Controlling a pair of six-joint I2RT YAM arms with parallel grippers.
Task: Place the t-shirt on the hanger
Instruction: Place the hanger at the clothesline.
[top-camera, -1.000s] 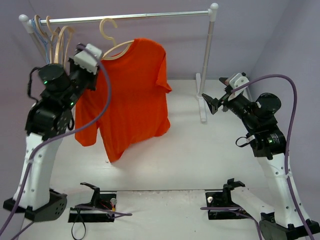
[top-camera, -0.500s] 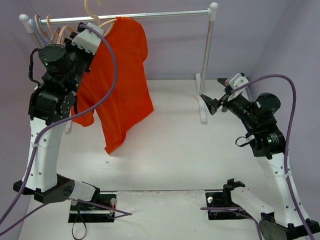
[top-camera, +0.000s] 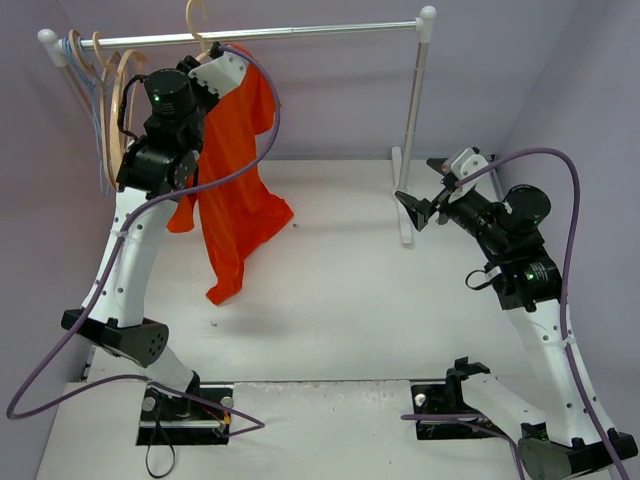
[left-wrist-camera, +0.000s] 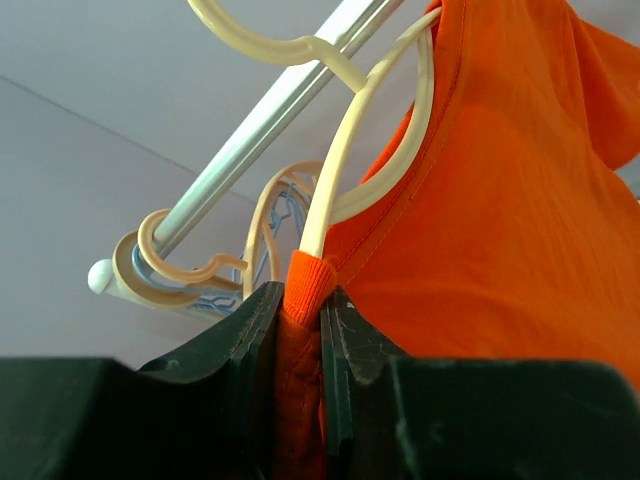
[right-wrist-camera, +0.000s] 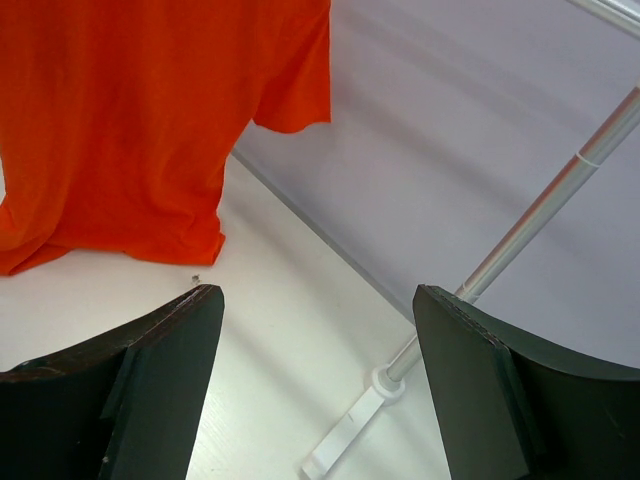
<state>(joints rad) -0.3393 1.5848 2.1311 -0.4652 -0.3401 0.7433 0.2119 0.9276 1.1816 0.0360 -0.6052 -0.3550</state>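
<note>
The orange-red t-shirt (top-camera: 232, 170) hangs on a pale wooden hanger (top-camera: 197, 25), whose hook rises above the rack rail (top-camera: 320, 30). My left gripper (top-camera: 215, 68) is raised to the rail. In the left wrist view the left gripper (left-wrist-camera: 300, 310) is shut on the shirt's ribbed collar and the hanger arm (left-wrist-camera: 345, 170); the shirt (left-wrist-camera: 500, 220) drapes to the right. The hook (left-wrist-camera: 270, 42) crosses the rail; I cannot tell if it rests on it. My right gripper (top-camera: 415, 208) is open and empty at mid right. Its wrist view (right-wrist-camera: 315, 330) shows the shirt (right-wrist-camera: 130, 120) far left.
Several other wooden hangers and a thin blue one (top-camera: 108, 85) hang at the rail's left end. The rack's right post (top-camera: 415, 120) and foot (top-camera: 404, 215) stand just behind my right gripper; the post also shows in the right wrist view (right-wrist-camera: 520, 230).
My left arm has moved the hanger with the shirt back to the rail, and the shirt has turned more edge-on. The right arm has barely moved.
</note>
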